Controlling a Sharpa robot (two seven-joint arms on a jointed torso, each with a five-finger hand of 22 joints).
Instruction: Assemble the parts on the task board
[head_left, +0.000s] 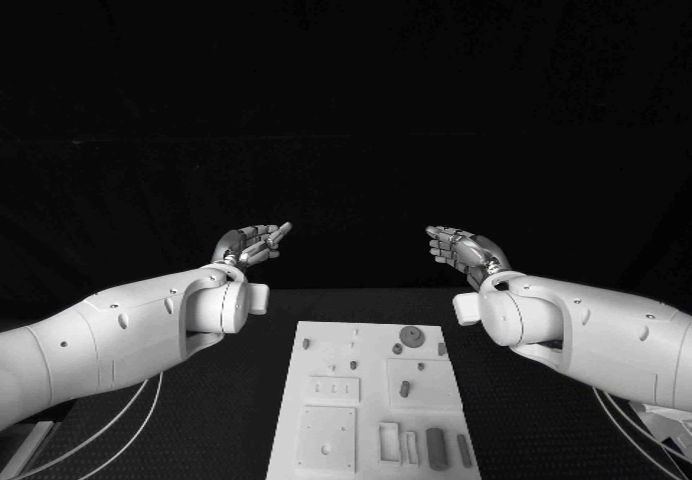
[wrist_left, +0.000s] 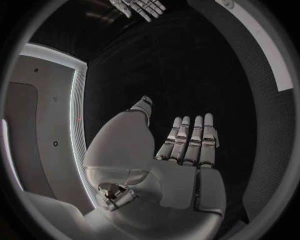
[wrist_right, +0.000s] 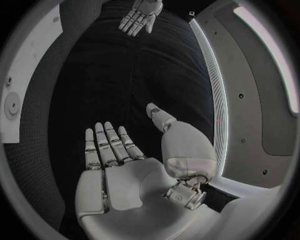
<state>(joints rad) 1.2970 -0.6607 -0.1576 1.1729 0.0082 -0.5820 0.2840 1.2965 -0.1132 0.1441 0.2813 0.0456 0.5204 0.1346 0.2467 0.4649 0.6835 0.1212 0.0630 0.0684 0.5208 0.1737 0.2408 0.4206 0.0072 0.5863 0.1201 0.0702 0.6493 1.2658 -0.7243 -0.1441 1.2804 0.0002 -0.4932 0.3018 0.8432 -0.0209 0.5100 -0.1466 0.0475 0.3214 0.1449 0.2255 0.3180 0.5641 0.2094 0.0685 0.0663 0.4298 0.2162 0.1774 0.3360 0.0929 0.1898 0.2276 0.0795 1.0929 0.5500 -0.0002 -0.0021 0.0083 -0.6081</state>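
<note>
A: Starting at the left, what is the left hand (head_left: 254, 244) doing?

B: It hangs raised beyond the far end of the board (head_left: 369, 400), well apart from it. The wrist view shows its fingers (wrist_left: 190, 140) straight, side by side and parted from the thumb, with nothing in the palm.

A: And in the middle?

B: The white board lies on the black table (head_left: 231, 400), running from near the bottom edge up between the two forearms. Small grey parts (head_left: 427, 445) lie in a row at its near right corner; a round part (head_left: 413, 337) sits at the far end, and another small piece (head_left: 405, 389) stands in a square recess midway. Nothing covers the board, and neither arm crosses it.

A: The right side?

B: The right hand (head_left: 464, 250) mirrors the left, raised past the board's far end, palm turned inward. Its fingers (wrist_right: 109, 145) are extended and hold nothing.

A: Anything else around?

B: Pale cables (head_left: 101, 425) curve over the table under the left arm, and more (head_left: 635, 430) under the right.
</note>
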